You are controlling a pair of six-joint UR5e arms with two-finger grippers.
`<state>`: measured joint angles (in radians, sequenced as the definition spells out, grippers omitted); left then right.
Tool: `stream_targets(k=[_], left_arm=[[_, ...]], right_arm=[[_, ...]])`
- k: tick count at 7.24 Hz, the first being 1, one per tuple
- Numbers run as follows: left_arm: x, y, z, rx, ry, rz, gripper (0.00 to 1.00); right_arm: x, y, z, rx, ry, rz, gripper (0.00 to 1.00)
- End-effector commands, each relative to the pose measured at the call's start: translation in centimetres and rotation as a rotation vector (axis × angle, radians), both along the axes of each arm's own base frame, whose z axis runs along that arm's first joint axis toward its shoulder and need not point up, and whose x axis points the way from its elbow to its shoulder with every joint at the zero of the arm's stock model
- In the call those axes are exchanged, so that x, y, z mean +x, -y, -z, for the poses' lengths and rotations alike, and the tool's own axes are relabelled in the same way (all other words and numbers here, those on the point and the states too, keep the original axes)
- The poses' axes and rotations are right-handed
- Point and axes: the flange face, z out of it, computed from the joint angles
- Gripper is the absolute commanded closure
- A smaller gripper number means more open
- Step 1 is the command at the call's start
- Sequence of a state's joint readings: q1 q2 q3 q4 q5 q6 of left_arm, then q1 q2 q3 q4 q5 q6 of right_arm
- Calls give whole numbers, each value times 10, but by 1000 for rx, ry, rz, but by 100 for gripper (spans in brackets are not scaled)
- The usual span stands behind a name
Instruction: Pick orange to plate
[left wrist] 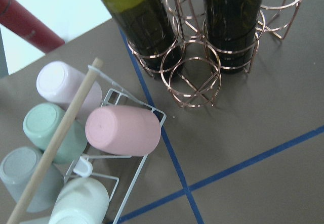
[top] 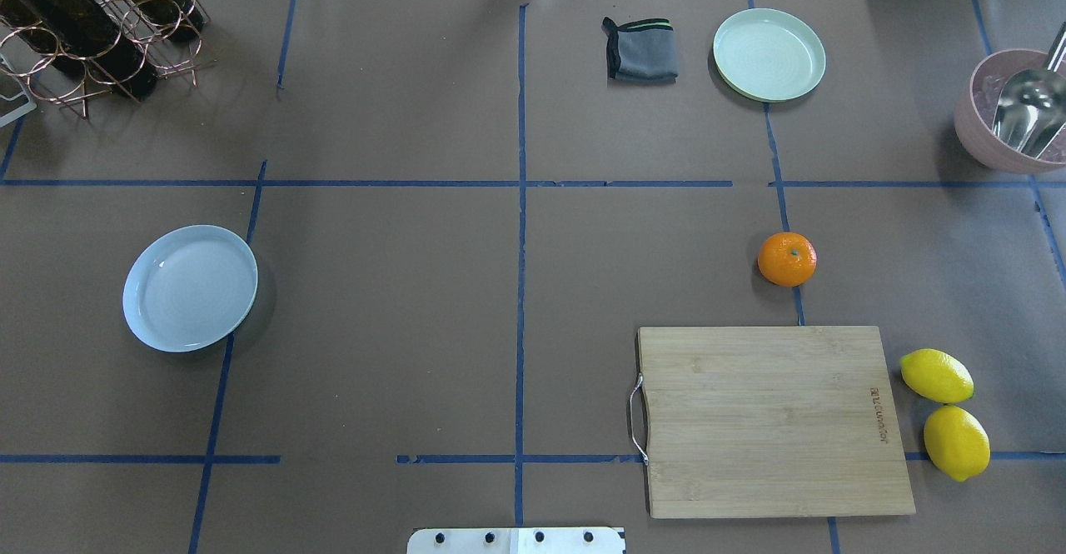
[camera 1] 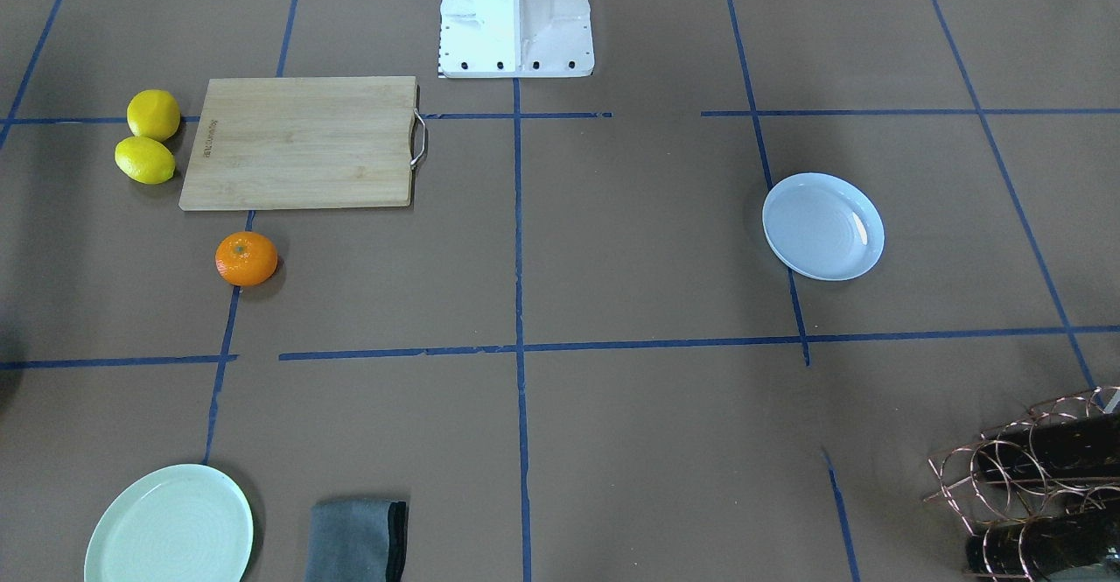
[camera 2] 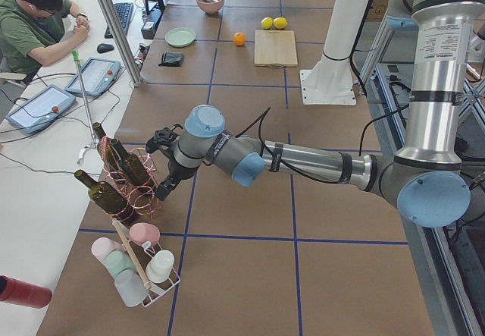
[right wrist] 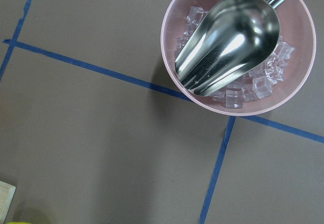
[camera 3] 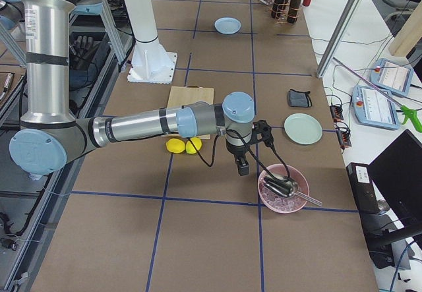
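Fruit and crockery lie spread over the brown worktop [top: 400,287], which is crossed by blue tape lines. The orange [top: 786,259] rests on the robot's right half, on one of those lines, near the far edge of the wooden cutting board [top: 770,421] but apart from it. Two lemons [top: 936,375] lie touching each other just beside the board's outer end. The pale blue plate [top: 190,287] sits on the robot's left half, well apart from the orange, with its rim on a tape line. A mint-green plate [top: 769,54] and a folded grey cloth [top: 641,50] lie near each other at the far edge, beyond the orange.

The left claw [camera 2: 161,137] shows only in the side view, close beside the copper wire rack [left wrist: 195,77] that holds dark wine bottles. It is spread wide open. Its wrist camera also shows pastel cups [left wrist: 123,131] in a white wire holder.

The right claw [camera 3: 242,167] points down at the worktop just beside the pink bowl [right wrist: 301,27]. It is spread wide open too. In the bowl, a metal scoop [right wrist: 230,44] lies on ice cubes [right wrist: 263,85].
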<state>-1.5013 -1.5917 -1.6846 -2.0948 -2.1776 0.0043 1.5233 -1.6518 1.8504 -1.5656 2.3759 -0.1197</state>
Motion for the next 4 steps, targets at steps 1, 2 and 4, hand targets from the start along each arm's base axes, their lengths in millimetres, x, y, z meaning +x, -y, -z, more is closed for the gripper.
stream_targets(k=[1,2,4], left_arm=[[60,-1,4,16,-51,-47,0],[89,-7,1,-95,-143,24,0],[159,-34,-2,-205,-290,49,12]], right_arm=[[0,-3,-5,-8,0,-1,0],[0,-4,-7,-6,-1,3,0],[0,-4,-14,-24,-1,-1,0]])
